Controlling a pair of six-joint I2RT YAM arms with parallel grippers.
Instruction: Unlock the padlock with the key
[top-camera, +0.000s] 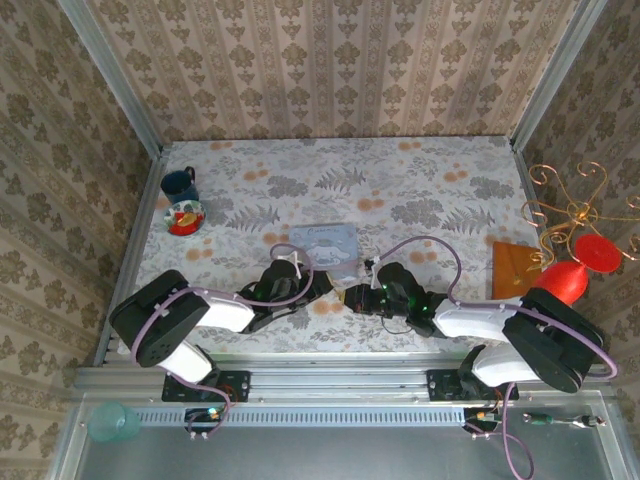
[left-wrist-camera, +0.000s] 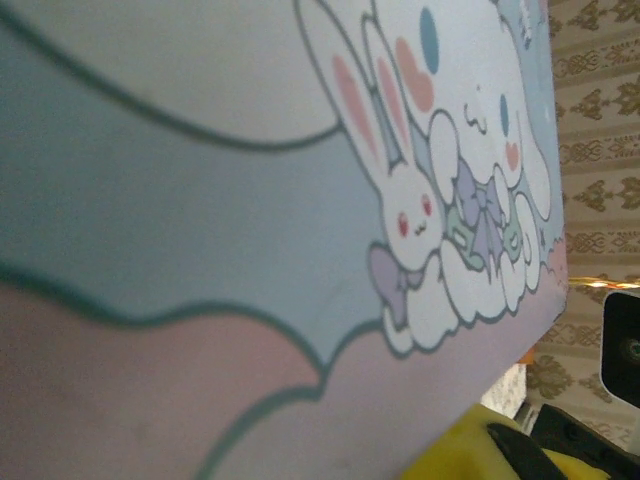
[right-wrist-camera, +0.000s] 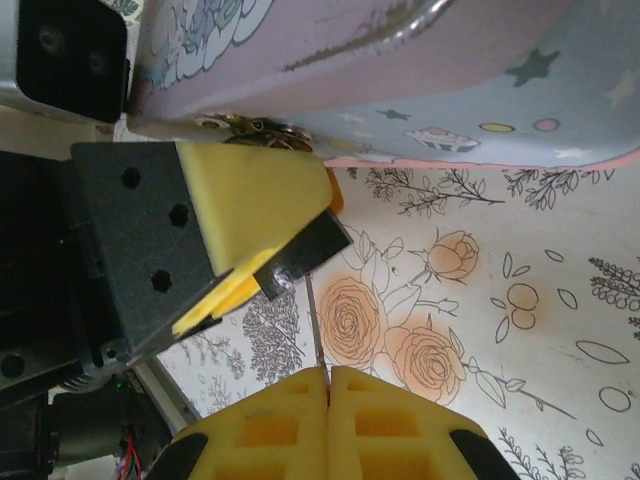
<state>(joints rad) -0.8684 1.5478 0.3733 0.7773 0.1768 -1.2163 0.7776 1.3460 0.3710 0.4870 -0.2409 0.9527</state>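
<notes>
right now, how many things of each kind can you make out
cups: 2, dark blue mug and teal plastic cup
tins: 1, pale blue-grey rectangular cartoon tin
dishes: 1, small dish of red bits
boards: 1, brown wooden square board
ornaments: 1, red ornament with gold wire
padlocks: 1, small black padlock
keys: 1, thin key
total: 8

My worktop (top-camera: 420, 180): flat, floral cloth all over | far on my left: dark blue mug (top-camera: 180, 183), and just nearer me a small dish (top-camera: 186, 217) with red bits in it | middle: pale blue cartoon tin (top-camera: 325, 243) | my right edge: a brown wooden board (top-camera: 512, 268) lying flat
</notes>
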